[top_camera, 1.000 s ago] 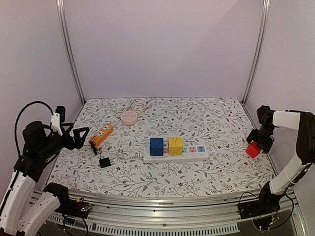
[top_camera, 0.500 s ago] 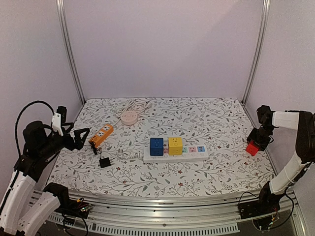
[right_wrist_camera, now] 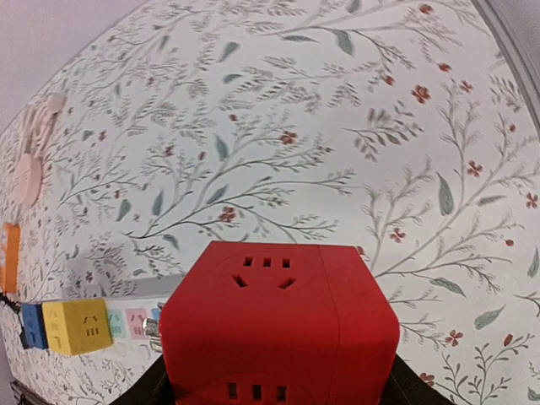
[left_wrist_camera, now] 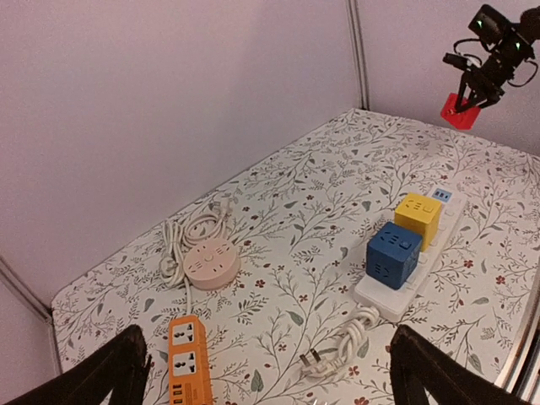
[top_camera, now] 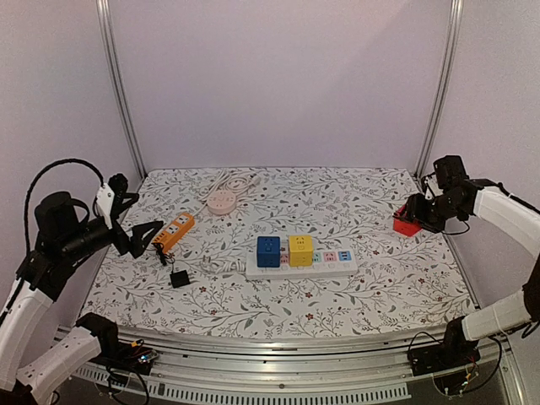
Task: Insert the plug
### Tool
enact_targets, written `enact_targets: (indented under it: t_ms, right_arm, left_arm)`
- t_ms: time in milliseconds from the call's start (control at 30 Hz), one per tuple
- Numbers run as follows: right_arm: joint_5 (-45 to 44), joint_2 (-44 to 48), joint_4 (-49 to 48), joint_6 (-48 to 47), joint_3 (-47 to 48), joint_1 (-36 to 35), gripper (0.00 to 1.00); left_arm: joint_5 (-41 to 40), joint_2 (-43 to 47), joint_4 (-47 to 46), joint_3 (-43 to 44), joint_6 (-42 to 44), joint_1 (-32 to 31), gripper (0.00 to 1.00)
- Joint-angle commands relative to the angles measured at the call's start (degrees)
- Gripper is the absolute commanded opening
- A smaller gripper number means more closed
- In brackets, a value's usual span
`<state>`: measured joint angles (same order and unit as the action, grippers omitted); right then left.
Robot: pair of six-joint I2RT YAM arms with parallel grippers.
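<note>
Top external view gives us the flowered table (top_camera: 380, 287), and on it, near the middle, the long white power strip (top_camera: 342, 268) with a blue cube (top_camera: 268, 251) and a yellow cube (top_camera: 300, 249) already seated side by side at its left end. The sockets to the right of the yellow one look free (three small coloured faces, as far as we can tell).

Well apart from the strip, over the table's right edge, the right gripper (top_camera: 413, 218) is clenched on the red cube plug (right_wrist_camera: 278, 329). The cube is off the surface, and in the right wrist view its socket face points forward with the strip visible low on the left. The left gripper (top_camera: 139, 215) stands spread and holds nothing, off by the orange strip (top_camera: 174, 231).

We judge the step in hand to be the carry: the plug is grasped but not yet over its socket. Next we would bring it left above a free socket beside the yellow cube, square its prongs to the slots (we cannot see the prong side) and press straight down.
</note>
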<state>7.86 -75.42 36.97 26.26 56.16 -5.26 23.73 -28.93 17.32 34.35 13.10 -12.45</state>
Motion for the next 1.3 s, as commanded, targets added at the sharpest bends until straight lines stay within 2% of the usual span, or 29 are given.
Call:
enact_targets:
  t_ms: [0,133,300,400,533,667,900,1267]
  right_arm:
    - [6.4,9.9,-6.1,-8.8,3.8,-10.6,0.00]
    - [8.8,15.1,-13.7,-9.7,6.1,-20.0,0.00]
    - [7.1,15.5,-18.6,-9.8,10.7,-30.3,0.00]
    - [5.8,14.3,-19.9,-11.1,13.1,-36.1,0.00]
    - [4.6,13.9,-22.7,-13.8,14.1,-42.1,0.00]
    - [4.5,13.6,-22.8,-15.1,15.3,-45.0,0.00]
    - [5.2,15.2,-22.7,-15.3,14.3,-45.5,0.00]
    - [5.4,15.7,-22.4,-14.6,14.2,-45.9,0.00]
  left_arm:
    - [5.0,-4.8,3.8,5.7,9.0,-6.4,0.99]
    - [2.7,-13.1,8.4,13.4,16.8,-17.4,1.00]
    - [-9.0,-29.5,11.2,27.3,26.4,-35.9,0.99]
    - [-16.3,-37.7,6.0,36.0,28.5,-43.7,0.99]
    - [-21.8,-44.8,-1.7,40.8,31.3,-49.6,1.00]
    - [-25.5,-49.4,-6.1,42.9,34.4,-53.0,1.00]
    - [-29.2,-53.6,-11.1,46.9,36.0,-54.5,1.00]
    - [-26.3,-57.7,-14.1,49.3,43.0,-55.7,1.00]
